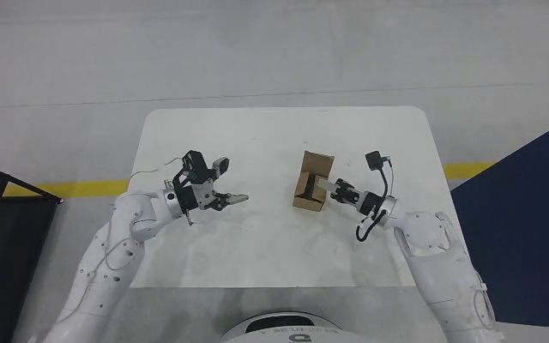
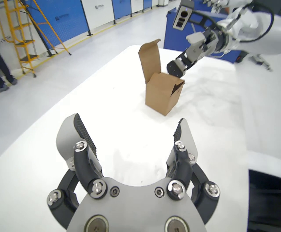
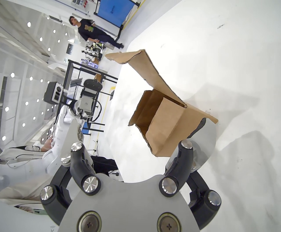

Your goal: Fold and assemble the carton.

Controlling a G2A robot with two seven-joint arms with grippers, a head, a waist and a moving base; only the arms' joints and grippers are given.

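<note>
**Carton stands open-topped between the robot's two arms**

Carton (image 1: pixel 313 180) of plain brown cardboard stands upright on the white bench (image 1: pixel 257 137), a little to the robot's right of the bench's middle, with its top open. A tall lid flap (image 2: pixel 150 59) rises from the wall farthest from the robot (its tip curls over slightly at the top).

The right gripper (image 1: pixel 328 185) is at the carton's upper rim, on the side nearest that arm. Its fingers (image 3: pixel 207 129) are spread wide and a short side flap (image 3: pixel 166 129) lies between them. One finger sits close against the carton's outer corner. From where I stand I cannot tell whether it actually presses the cardboard.

On the carton's other side, the left gripper (image 2: pixel 129 123) hovers low over bare bench, well apart from the carton. It points toward the carton with its ribbed fingers (image 2: pixel 81 131) spread and nothing between them.

Beyond the bench, a yellow line (image 1: pixel 86 187) runs across the grey floor. A yellow ladder (image 2: pixel 24 37) stands beside blue panels (image 2: pixel 63 19) at the far side of the hall.
</note>
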